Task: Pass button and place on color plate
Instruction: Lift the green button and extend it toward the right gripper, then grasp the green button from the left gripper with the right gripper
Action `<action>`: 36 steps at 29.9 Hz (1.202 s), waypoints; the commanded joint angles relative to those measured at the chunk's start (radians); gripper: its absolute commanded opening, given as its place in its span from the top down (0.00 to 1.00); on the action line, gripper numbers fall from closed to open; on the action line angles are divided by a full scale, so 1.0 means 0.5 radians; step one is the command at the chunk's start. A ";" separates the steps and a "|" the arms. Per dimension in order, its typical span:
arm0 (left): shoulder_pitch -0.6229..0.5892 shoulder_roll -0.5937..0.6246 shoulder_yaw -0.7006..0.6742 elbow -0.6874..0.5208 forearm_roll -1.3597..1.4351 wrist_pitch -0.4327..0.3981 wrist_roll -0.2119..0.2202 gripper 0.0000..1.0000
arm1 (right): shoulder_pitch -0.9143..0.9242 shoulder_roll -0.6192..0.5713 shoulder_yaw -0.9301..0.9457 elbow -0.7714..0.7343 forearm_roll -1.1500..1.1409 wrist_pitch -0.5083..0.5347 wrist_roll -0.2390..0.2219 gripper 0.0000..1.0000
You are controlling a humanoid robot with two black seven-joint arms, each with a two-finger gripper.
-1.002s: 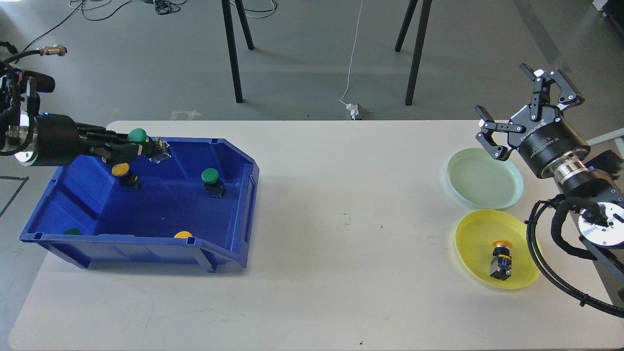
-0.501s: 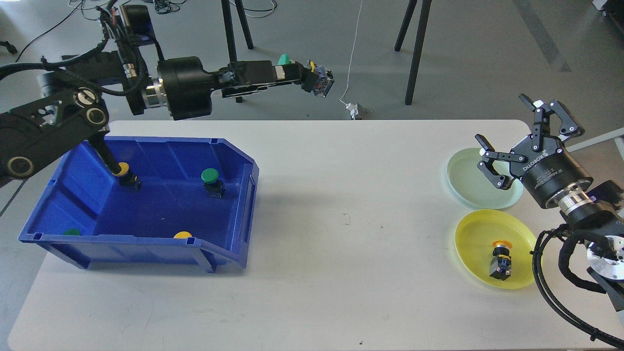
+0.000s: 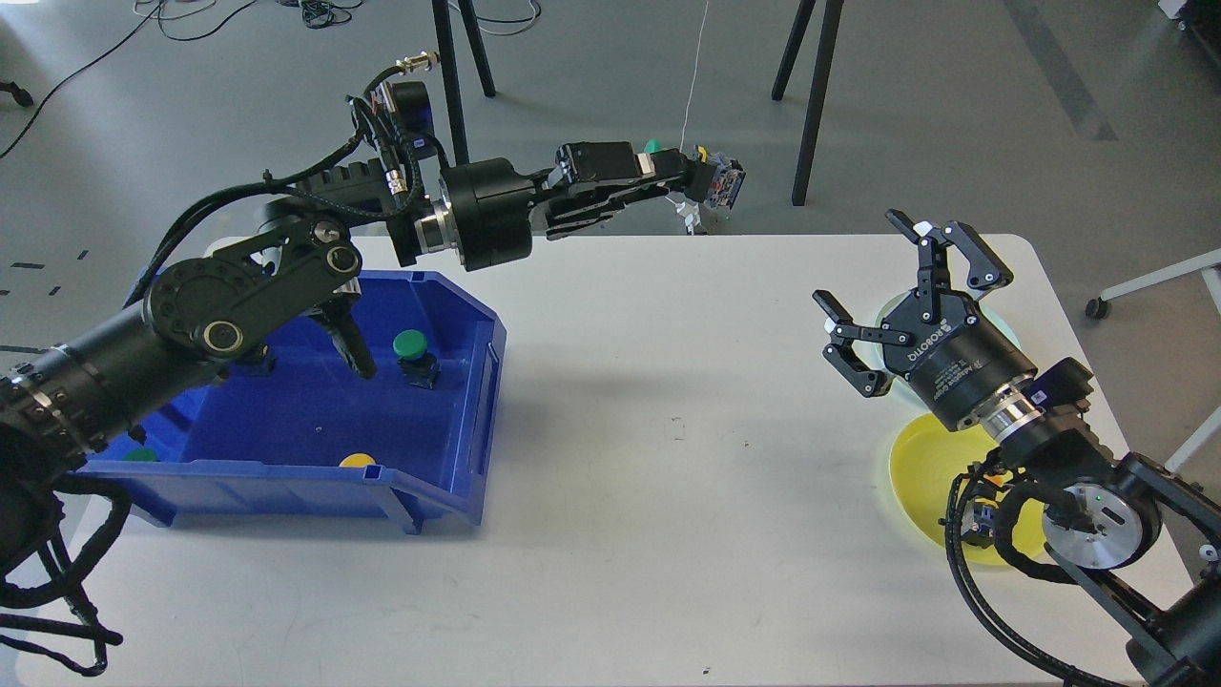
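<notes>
While L fingers [image 3: 682, 181] grip green button [image 3: 711, 178], R fingers [image 3: 882, 286] gape wide over plates [image 3: 911, 468].

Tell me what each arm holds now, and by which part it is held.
The left gripper holds a green button, clamped across its body just under the green cap. The right gripper holds nothing; its jaws stand open.

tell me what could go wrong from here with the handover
1. The left pincer holds the green button out at its fingertips, above the table's far edge; a slip could drop it to the floor.
2. The right pincer is open but well apart from the button; a misaligned approach could knock it loose.
3. The right arm covers much of the yellow plate and the pale green plate, so placement could snag.
</notes>
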 commanded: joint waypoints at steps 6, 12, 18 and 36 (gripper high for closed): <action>0.008 -0.003 -0.023 0.000 -0.006 0.000 0.000 0.95 | 0.362 0.012 -0.302 -0.115 0.019 0.024 0.039 0.03; 0.008 -0.003 -0.026 0.003 -0.006 0.000 0.000 0.95 | 0.528 0.156 -0.406 -0.269 0.022 0.024 0.039 0.03; 0.011 -0.003 -0.026 0.003 -0.003 0.000 0.000 0.95 | 0.611 0.224 -0.412 -0.336 0.034 0.027 0.043 0.02; 0.014 -0.003 -0.026 0.003 -0.003 0.000 0.000 0.95 | 0.804 0.346 -0.569 -0.447 0.086 0.070 0.070 0.04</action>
